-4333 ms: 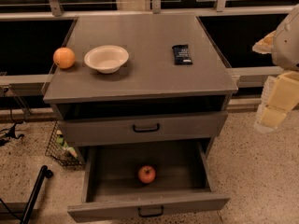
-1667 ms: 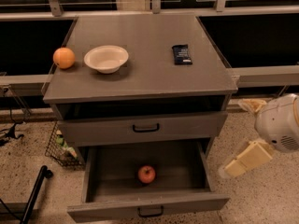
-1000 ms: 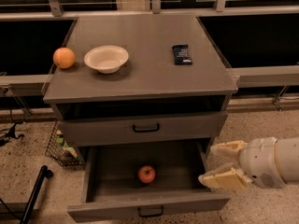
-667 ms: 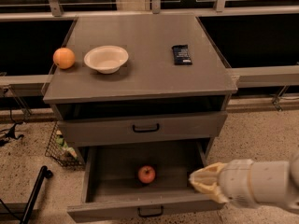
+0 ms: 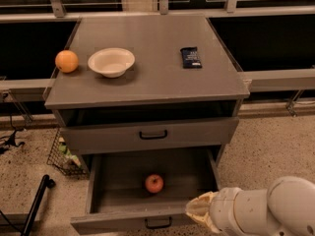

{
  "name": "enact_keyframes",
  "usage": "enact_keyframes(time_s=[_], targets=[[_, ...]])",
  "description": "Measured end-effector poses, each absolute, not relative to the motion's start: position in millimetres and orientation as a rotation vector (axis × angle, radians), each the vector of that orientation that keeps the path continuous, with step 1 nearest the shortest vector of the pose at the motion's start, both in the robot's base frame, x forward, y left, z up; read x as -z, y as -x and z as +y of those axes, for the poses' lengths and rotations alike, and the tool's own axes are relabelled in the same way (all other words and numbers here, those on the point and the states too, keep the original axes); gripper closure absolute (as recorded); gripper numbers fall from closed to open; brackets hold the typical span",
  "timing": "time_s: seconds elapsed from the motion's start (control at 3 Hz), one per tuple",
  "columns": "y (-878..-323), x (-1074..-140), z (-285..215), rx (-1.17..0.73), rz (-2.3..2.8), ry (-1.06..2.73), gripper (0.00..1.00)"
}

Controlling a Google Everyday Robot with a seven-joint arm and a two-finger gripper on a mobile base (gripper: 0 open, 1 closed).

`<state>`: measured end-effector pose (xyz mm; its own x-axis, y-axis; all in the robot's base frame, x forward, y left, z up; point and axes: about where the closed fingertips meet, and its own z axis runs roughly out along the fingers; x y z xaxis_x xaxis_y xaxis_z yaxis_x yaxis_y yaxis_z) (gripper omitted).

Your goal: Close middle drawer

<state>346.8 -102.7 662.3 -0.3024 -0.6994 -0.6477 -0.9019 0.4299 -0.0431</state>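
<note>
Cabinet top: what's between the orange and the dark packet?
A white bowl, nearer the orange, in the camera view. The gripper is down at the open middle drawer's front edge, right side.

A plain grey cabinet carries a bright orange at far left, a cream-white bowl beside it and a dark blue packet to the right. The top drawer and the middle drawer share the same flat grey, each with a black handle. A red apple lies on the middle drawer's darker grey floor. At near right, the cream gripper sits by that drawer's front right corner, on an off-white arm. The floor is beige, speckled with dark flecks. A black wire basket and a black pole stand at left.
</note>
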Motion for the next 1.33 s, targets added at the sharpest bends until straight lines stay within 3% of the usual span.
enact_keyframes(time_s=[1.33], targets=[[-353.2,-561.8,-135.0,-0.379,1.96,1.549,1.0]])
